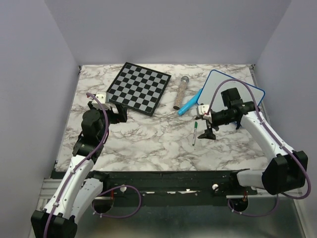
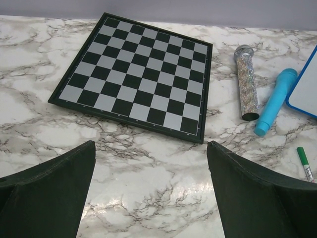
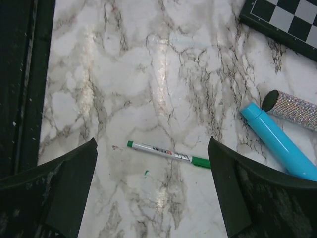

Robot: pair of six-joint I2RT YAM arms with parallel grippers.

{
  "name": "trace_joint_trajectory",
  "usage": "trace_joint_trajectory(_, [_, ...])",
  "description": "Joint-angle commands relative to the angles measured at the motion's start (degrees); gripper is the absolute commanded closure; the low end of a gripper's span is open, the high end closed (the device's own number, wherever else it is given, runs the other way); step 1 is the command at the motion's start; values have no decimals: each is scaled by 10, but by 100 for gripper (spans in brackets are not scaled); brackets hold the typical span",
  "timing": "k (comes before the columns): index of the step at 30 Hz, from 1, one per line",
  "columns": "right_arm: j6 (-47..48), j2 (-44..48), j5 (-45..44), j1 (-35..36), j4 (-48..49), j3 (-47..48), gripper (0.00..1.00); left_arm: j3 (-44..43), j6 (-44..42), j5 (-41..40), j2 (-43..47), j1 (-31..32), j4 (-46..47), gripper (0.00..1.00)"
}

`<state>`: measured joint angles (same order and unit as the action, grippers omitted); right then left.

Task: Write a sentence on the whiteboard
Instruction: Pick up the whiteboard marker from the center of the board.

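The whiteboard (image 1: 218,83), white with a blue rim, lies at the back right, partly under my right arm; its corner shows in the left wrist view (image 2: 308,87). The part in view is plain white and the sentence is out of view. A green marker (image 1: 195,134) (image 3: 168,152) lies capped on the marble. My right gripper (image 1: 207,124) (image 3: 152,144) hovers open well above it, fingers on either side, not touching. My left gripper (image 1: 118,113) (image 2: 151,146) is open and empty over bare marble, near the chessboard's front edge.
A checkered chessboard (image 1: 138,88) (image 2: 136,74) lies at the back centre. A glittery silver cylinder (image 1: 182,93) (image 3: 294,108) and a light blue tube (image 1: 189,103) (image 3: 280,144) lie between it and the whiteboard. Grey walls enclose the table on three sides.
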<state>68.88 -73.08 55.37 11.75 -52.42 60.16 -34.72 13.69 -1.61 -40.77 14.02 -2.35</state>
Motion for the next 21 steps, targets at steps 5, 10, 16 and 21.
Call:
trace_joint_trajectory(5, [310, -133, -188, 37, -72, 44, 2, -19, -17, 15, -8, 3, 2, 1])
trace_joint_trajectory(10, [346, -202, -256, 64, -36, 66, 14, -21, -20, 15, -16, 3, -1, 1])
trace_joint_trajectory(16, [375, -288, -315, 77, -42, 117, 27, -24, -23, 15, -23, 3, -2, 1])
trace_joint_trajectory(21, [372, -338, -334, 93, -48, 154, 41, -25, -24, 15, -24, 3, -3, 1])
